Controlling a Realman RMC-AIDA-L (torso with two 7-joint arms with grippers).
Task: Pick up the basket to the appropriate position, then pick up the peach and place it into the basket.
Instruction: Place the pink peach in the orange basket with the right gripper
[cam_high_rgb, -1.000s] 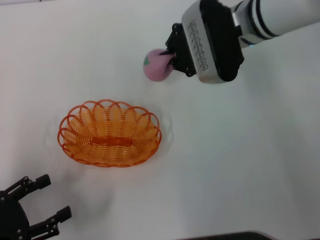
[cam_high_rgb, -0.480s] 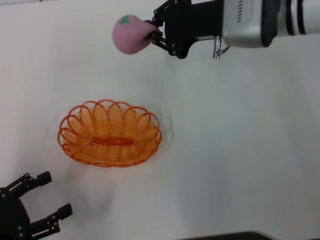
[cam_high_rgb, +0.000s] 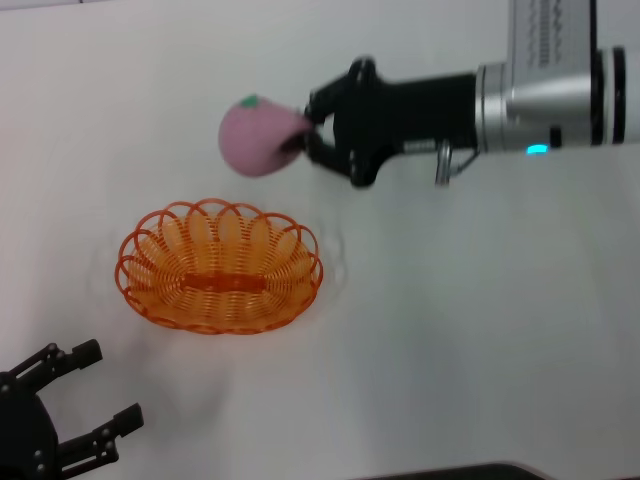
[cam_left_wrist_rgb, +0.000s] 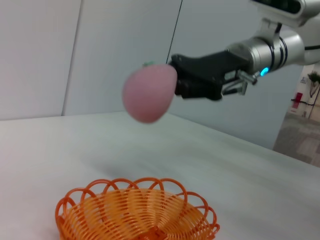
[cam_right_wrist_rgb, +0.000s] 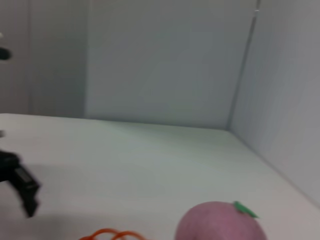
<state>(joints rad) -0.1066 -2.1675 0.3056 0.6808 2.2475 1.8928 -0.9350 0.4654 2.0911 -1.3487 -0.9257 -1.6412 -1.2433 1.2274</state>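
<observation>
Peach (cam_high_rgb: 257, 138) held in the air by the right gripper (cam_high_rgb: 312, 128), black fingers pinching its side; green leaf mark faces the table's far edge and slightly left. No brand, label or writing readable on arm or objects. The fruit hangs above the white table (cam_high_rgb: 480, 330), beyond the far rim of the basket (cam_high_rgb: 220, 265), not over it. Basket sits upright toward the left-near part of the table, long axis running left to right. Left gripper (cam_high_rgb: 70, 400) rests at the near-left corner, fingers spread apart, holding nothing.
</observation>
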